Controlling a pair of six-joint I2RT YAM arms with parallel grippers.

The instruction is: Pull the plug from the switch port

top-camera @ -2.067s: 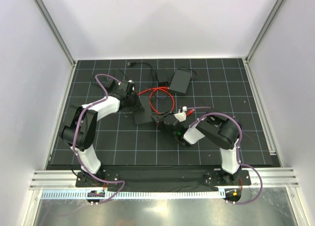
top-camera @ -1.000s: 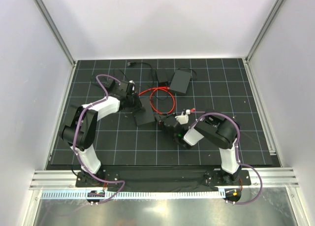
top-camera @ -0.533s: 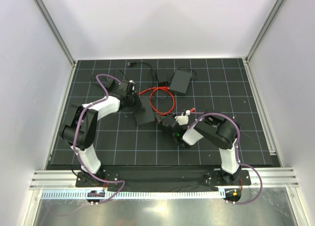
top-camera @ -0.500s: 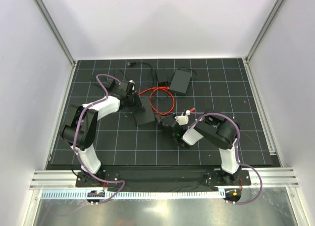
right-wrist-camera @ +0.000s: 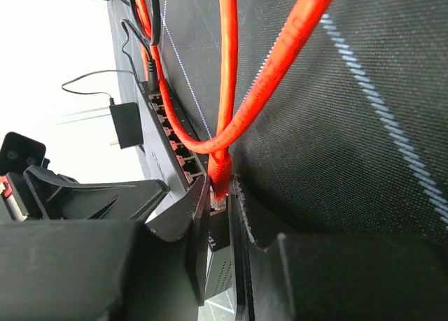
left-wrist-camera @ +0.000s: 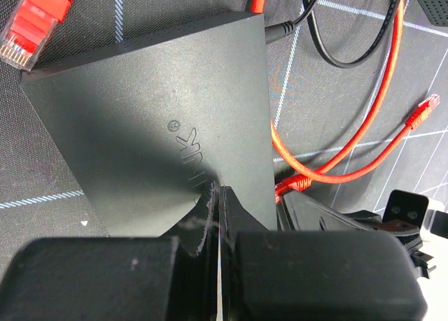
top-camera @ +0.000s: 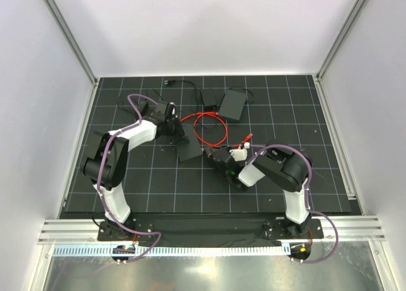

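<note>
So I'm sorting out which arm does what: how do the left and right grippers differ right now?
The left gripper is shut and empty, tips down on the switch's top; the right gripper is clamped on the red plug at its port edge. Both work the same switch.

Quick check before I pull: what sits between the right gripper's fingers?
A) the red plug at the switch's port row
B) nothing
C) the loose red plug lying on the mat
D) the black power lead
A: in the right wrist view the red plug sits pinched between the fingers of the right gripper, right at the port row of the switch.
</note>
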